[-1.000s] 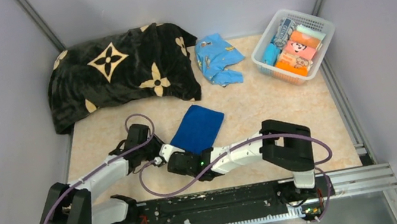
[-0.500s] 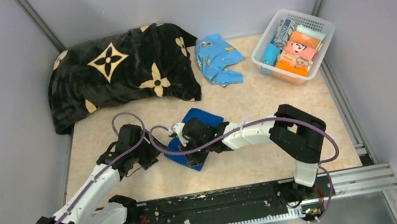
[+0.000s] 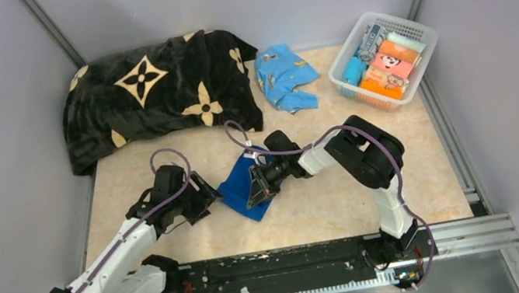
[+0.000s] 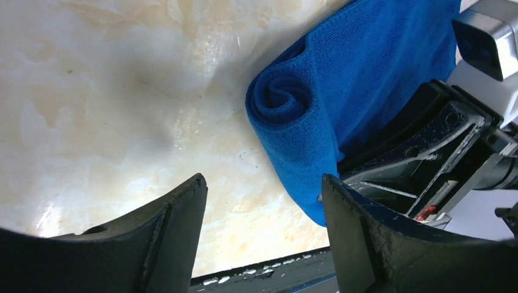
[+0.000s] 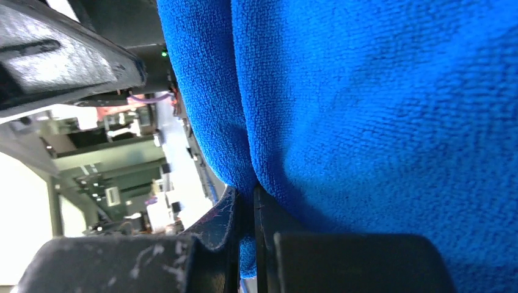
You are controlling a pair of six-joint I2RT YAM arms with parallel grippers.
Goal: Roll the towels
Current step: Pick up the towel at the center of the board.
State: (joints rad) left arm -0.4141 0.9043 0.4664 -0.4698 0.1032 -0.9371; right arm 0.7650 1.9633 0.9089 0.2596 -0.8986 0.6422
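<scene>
Top view: the large royal-blue terry towel [image 3: 240, 183] lies mid-frame on the marbled beige table [image 3: 329, 206], its right part hidden under the right pincer [image 3: 257, 188]. The right wrist view is about half blue cloth, and there the fingers [image 5: 366, 262] are clamped tight on a fold. At lower centre the left pincer [image 4: 262, 183] gapes wide, holding nothing, just beside the towel's rolled end.
</scene>
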